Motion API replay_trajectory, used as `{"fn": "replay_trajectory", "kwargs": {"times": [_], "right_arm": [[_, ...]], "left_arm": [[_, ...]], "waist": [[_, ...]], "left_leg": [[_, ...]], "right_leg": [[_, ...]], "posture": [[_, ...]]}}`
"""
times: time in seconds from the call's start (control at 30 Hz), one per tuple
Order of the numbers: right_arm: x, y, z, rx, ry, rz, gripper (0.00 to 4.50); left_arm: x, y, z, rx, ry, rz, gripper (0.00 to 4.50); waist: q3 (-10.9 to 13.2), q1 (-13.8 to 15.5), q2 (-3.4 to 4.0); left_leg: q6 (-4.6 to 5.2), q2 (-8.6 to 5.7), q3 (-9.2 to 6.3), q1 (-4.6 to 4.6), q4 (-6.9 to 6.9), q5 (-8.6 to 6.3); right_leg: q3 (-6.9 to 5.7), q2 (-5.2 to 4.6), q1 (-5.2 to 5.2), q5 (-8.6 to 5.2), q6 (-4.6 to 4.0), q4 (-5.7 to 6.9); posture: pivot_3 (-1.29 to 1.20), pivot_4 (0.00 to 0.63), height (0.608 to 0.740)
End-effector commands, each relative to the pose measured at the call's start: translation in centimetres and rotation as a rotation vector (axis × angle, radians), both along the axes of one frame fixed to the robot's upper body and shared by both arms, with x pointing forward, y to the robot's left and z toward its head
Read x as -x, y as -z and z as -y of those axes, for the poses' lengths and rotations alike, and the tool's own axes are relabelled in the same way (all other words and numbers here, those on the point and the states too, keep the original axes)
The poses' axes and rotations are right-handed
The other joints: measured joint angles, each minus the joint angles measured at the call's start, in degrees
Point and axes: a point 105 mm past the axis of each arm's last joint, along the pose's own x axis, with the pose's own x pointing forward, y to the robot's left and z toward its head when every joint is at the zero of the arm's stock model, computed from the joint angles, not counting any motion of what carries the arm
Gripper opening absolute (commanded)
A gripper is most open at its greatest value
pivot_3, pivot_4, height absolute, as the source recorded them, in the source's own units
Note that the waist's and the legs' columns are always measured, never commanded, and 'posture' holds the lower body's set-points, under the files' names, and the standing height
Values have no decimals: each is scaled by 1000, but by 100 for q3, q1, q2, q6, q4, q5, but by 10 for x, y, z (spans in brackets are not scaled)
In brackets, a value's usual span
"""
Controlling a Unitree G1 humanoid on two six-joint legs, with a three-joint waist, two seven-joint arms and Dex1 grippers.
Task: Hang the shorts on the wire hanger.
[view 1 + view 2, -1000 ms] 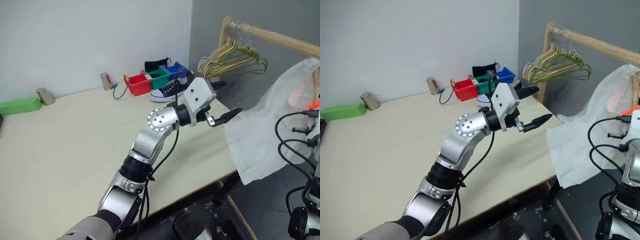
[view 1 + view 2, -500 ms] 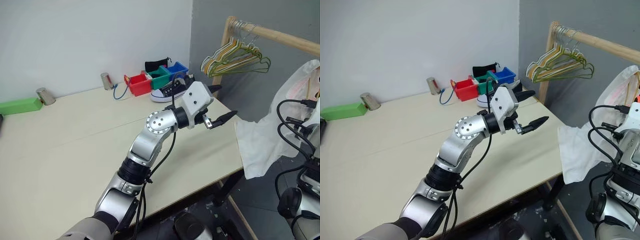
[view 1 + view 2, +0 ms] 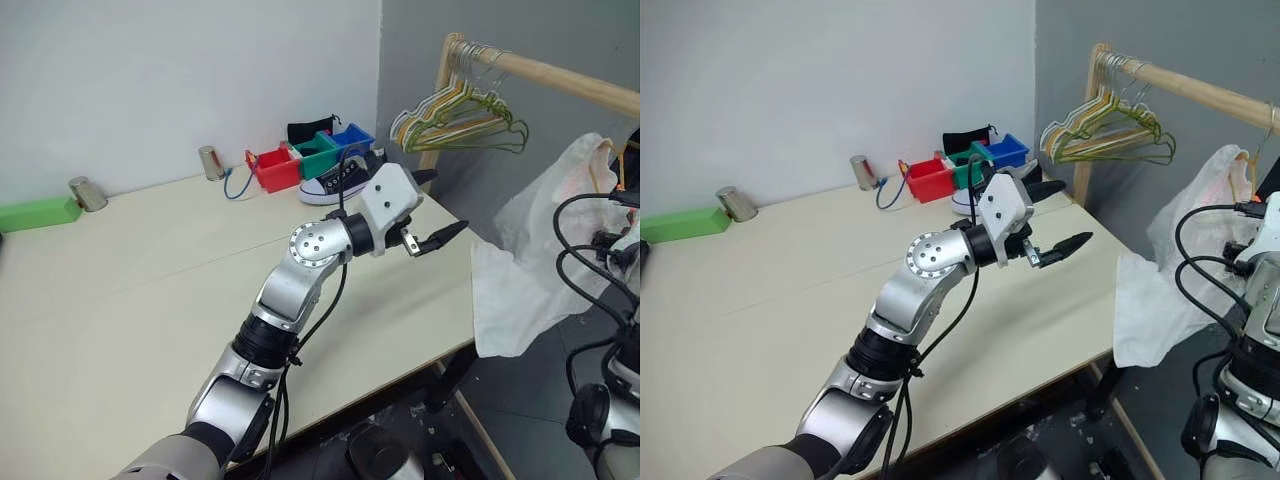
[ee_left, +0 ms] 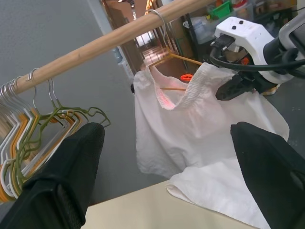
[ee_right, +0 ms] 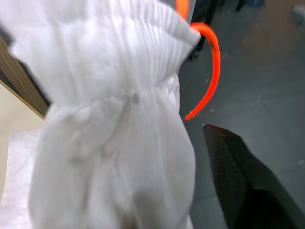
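Left wrist view: the shorts (image 4: 190,129) hang by their gathered waistband on the wire hanger (image 4: 167,71), hooked over the wooden rail (image 4: 95,45), one leg trailing onto the corner of the table (image 3: 120,300). The right gripper (image 4: 237,88) sits just beside the waistband with its fingers parted, the cloth still between them, plainly the nearer hand; the left gripper (image 3: 432,212) hovers over the table edge, fingers spread wide and empty, the shorts lying out past its tips. Bunched hangers (image 3: 455,112) sit further along the rail
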Motion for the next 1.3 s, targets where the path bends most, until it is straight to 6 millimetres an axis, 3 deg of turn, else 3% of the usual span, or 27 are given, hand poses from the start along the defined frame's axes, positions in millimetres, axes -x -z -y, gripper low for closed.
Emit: {"fn": "replay_trajectory", "kwargs": {"times": [0.03, 0.2, 0.37, 0.5, 0.57, 0.7, 0.83, 1.03, 1.2, 1.3], "right_arm": [[4, -26, -24, 107, -64, 76, 3271], [13, -30, -44, 132, -100, 79, 4452], [25, -26, -53, 169, -106, 82, 4452], [32, -37, -71, 299, -165, 111, 4452], [34, -44, -83, 373, -203, 133, 4452], [22, -55, -121, 475, -348, 231, 4452], [-4, -37, -161, 309, -532, 293, 4452], [-46, 10, -224, 30, -745, 308, 4452], [-68, 51, -257, -15, -814, 270, 4452], [-76, 70, -259, -32, -790, 249, 4452]], "left_arm": [[-1, -15, -7, 27, -10, 40, 4500], [1, -10, -9, 6, 10, 20, 4500], [-1, -6, -14, -6, 11, 3, 4500], [-8, 0, -23, -7, -34, -41, 4500], [-15, 5, -35, 8, -95, -87, 4500], [-36, 21, -78, 40, -339, -139, 4500], [-43, 40, -122, 76, -574, -190, 4500], [-24, 75, -188, 123, -887, -292, 4500], [-2, 101, -221, 154, -1065, -364, 4500], [7, 112, -229, 165, -1111, -398, 4500]], "waist": [[1, 1, -2], [16, 6, -26], [39, -32, -62], [47, -143, -69], [47, -195, -68], [54, -335, -81], [55, -305, -104], [40, 251, -129], [31, 1213, -130], [31, 1782, -130]], "left_leg": [[-1, 0, 0, 0, 0, 0], [-6, 1, -1, -4, 0, -4], [-15, 4, -2, -7, -3, -10], [-19, 4, -2, -11, -3, -12], [-19, 7, -4, -14, -13, -12], [-21, 10, -2, -13, -18, -15], [-20, 17, -3, -1, -22, -15], [-19, 14, -21, -16, -24, -14], [-19, 8, -32, -41, -24, -14], [-20, 6, -30, -52, -24, -14]], "right_leg": [[-1, 0, 0, -1, -2, 0], [-1, 0, 0, -6, 0, -4], [-1, 0, -4, -10, -3, -8], [-2, -3, -4, -11, -2, -18], [-7, -3, -1, -11, -1, -42], [-7, -4, 3, -8, 4, -57], [-13, -2, 7, 20, 54, -55], [-23, 2, 7, 27, 65, -50], [-26, 4, -18, 29, 62, -47], [-21, 5, -30, 30, 60, -49]], "posture": [[-555, 33, 740], [-578, 50, 740], [-602, 63, 740], [-617, 69, 740], [-603, 67, 740], [-545, 56, 740], [-465, 43, 740], [-257, 8, 740], [-144, 0, 740], [-95, 0, 740]]}}
